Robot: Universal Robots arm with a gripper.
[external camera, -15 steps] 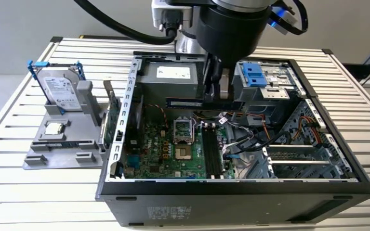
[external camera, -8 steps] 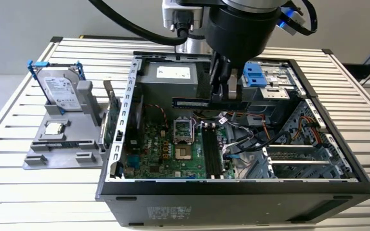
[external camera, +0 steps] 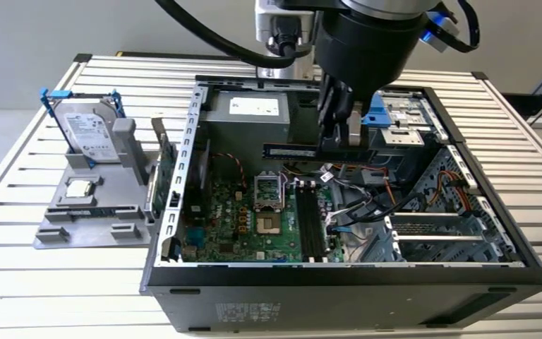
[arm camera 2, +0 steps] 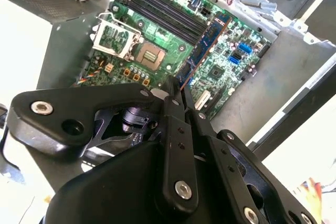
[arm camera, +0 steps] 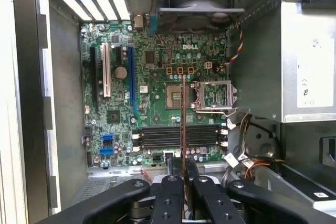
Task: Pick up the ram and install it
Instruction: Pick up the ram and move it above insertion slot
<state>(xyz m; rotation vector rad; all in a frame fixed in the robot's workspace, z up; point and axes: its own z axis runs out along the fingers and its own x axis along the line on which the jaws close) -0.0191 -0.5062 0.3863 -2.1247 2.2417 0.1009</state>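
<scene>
1. In the exterior view, an open computer case (external camera: 346, 286) lies on a slatted metal surface (external camera: 26, 282). A black robot arm (external camera: 365, 42) reaches down into the case near its far wall.
2. The jaws are clenched around the middle of the ram (external camera: 295, 150). The narrow stick is held level in the air above the green motherboard (external camera: 252, 219), with one end pointing toward the exterior view's left.
3. On the exterior view's left, beside the case, a silver hard drive (external camera: 92, 134) in a blue frame stands on a grey stand (external camera: 87, 215). A green card (external camera: 167, 173) stands on edge between the stand and the case.
4. The second wrist view looks along the black fingers (arm camera 2: 173, 129). It shows the flat side of the ram (arm camera 2: 202, 51), blue-green with dark chips, running diagonally away over the board beside the processor socket (arm camera 2: 149, 55).
5. In the first wrist view the ram (arm camera: 182, 124) is seen edge-on as a thin line rising from between the fingers (arm camera: 168, 198). It crosses the black memory slots (arm camera: 157, 136) at right angles. A fan (arm camera: 199, 11) sits at the far end of the case.
</scene>
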